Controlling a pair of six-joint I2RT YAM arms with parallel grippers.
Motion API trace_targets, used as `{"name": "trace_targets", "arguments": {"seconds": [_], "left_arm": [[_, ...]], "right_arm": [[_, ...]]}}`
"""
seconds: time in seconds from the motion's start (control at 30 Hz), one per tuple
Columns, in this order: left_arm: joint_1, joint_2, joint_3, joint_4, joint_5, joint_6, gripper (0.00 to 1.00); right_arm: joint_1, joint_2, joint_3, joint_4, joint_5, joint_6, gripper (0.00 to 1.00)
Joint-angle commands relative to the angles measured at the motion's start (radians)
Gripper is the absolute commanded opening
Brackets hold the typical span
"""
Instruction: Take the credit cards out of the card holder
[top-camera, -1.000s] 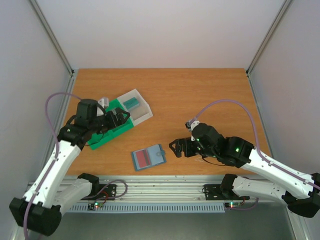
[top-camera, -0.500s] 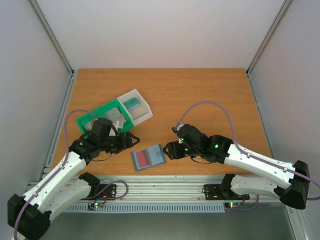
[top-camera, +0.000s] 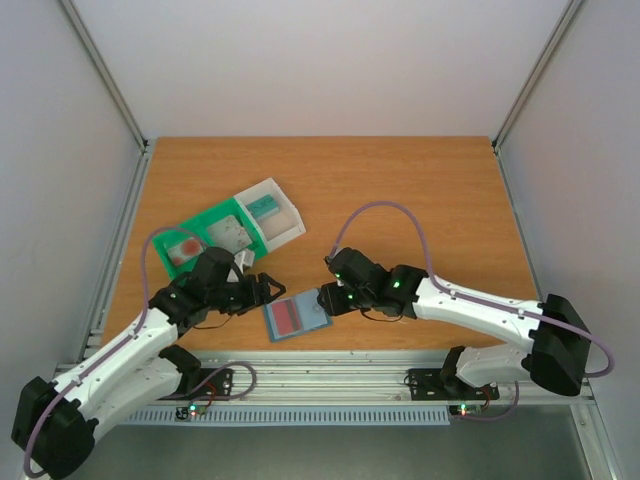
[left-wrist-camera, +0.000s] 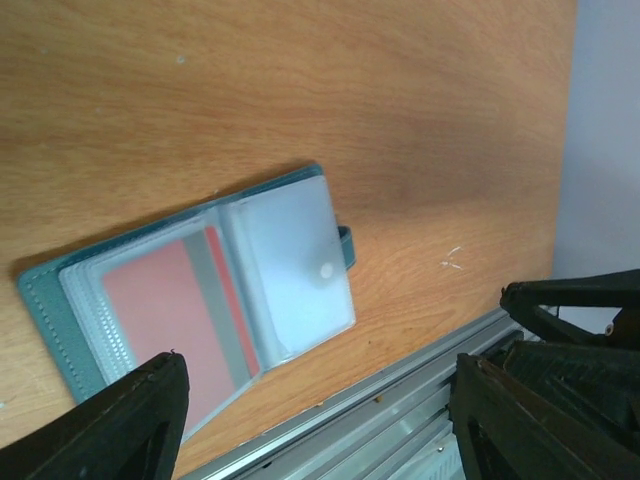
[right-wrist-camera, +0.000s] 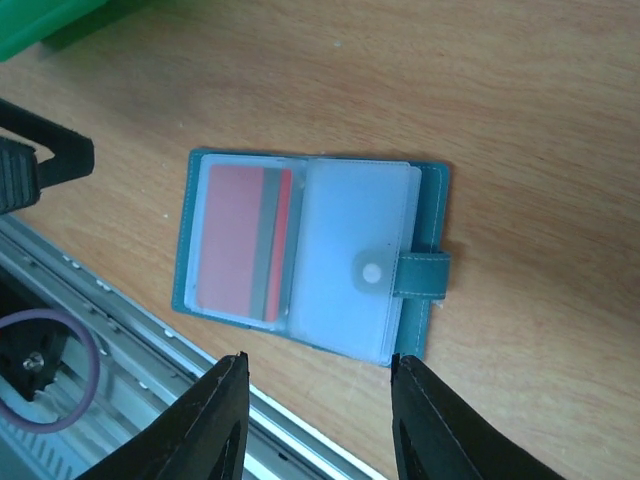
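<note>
Between left gripper (top-camera: 268, 290) and right gripper (top-camera: 328, 297): wallet (top-camera: 297, 317) lies open flat, red card (right-wrist-camera: 235, 240) tucked in its pocket | left jaws apart, empty, by card side | right jaws apart, empty, by tab (right-wrist-camera: 420, 275), prob to pin it

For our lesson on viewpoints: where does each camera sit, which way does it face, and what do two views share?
Top external: above, behind the bases, looking down at the table; both arms show.
Left wrist: looks down on the open card holder; left gripper fingers at bottom.
Right wrist: looks down on it too; right gripper fingers at bottom.
Shared: the card holder.
</note>
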Motion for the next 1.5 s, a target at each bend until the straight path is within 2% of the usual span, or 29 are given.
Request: {"name": "trace_targets", "arguments": {"seconds": [0.0, 0.2, 0.4, 0.8, 1.17, 1.47], "left_arm": [[-0.007, -0.046, -0.045, 0.073, -0.017, -0.018, 0.72], [-0.006, -0.132, -0.086, 0.046, -0.036, -0.033, 0.71], [-0.007, -0.211, -0.132, 0.021, -0.067, -0.063, 0.67], [-0.007, -0.182, -0.163, 0.007, -0.118, -0.097, 0.58], [-0.007, -0.172, -0.218, 0.066, -0.121, -0.138, 0.52], [-0.007, -0.161, -0.24, 0.101, -0.116, -0.16, 0.52]], "right_arm": [[-0.002, 0.05, 0.013, 0.059, 0.028, -0.023, 0.39], [-0.003, 0.175, 0.083, 0.062, -0.008, -0.045, 0.37], [-0.006, 0.243, 0.086, 0.135, -0.025, -0.033, 0.3], [-0.006, 0.398, 0.091, 0.28, -0.216, 0.039, 0.24], [-0.005, 0.498, 0.083, 0.32, -0.251, 0.052, 0.17], [-0.005, 0.518, 0.045, 0.326, -0.231, 0.061, 0.11]]}}
